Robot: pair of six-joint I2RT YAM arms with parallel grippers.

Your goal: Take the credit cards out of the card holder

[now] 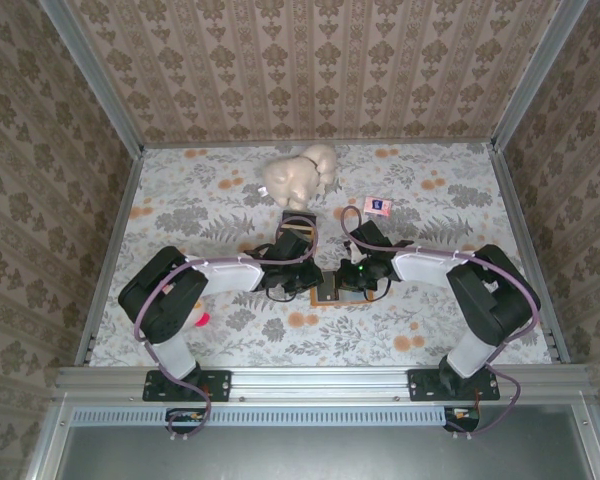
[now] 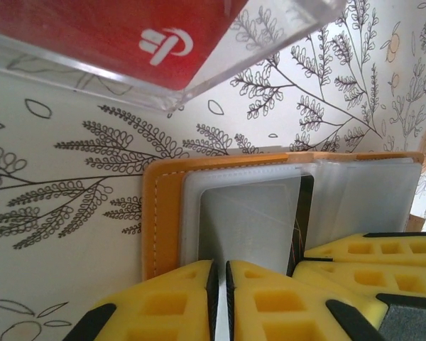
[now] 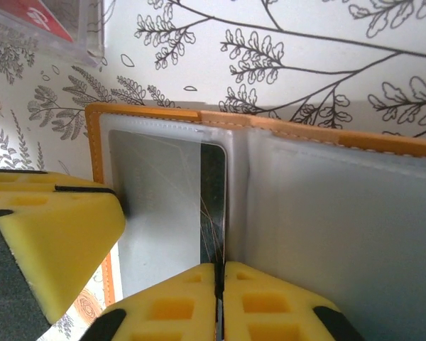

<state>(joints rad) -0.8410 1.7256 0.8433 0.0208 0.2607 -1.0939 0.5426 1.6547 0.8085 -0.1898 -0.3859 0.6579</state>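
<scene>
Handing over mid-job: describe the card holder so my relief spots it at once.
From the cream plush toy at the far middle, come toward the arms, past the clear tray holding a red card. Next lies the tan-orange folding card holder, open, between the left gripper and right gripper. Its stitched orange border and cloudy pockets set it apart from the tray.

Floral table (image 1: 180,200); card holder (image 2: 160,213), plush toy (image 1: 300,175), pink packet (image 1: 378,206)

Yellow fingers of left gripper (image 2: 220,277) standing nearly together, over left pocket of card holder (image 2: 160,213). Holder lying open on floral table (image 2: 71,163), credit card (image 2: 248,220) sitting in clear sleeve. right gripper (image 2: 305,261) resting over holder's right half. red card (image 2: 128,35) lying inside clear box (image 2: 284,28) beyond.
</scene>
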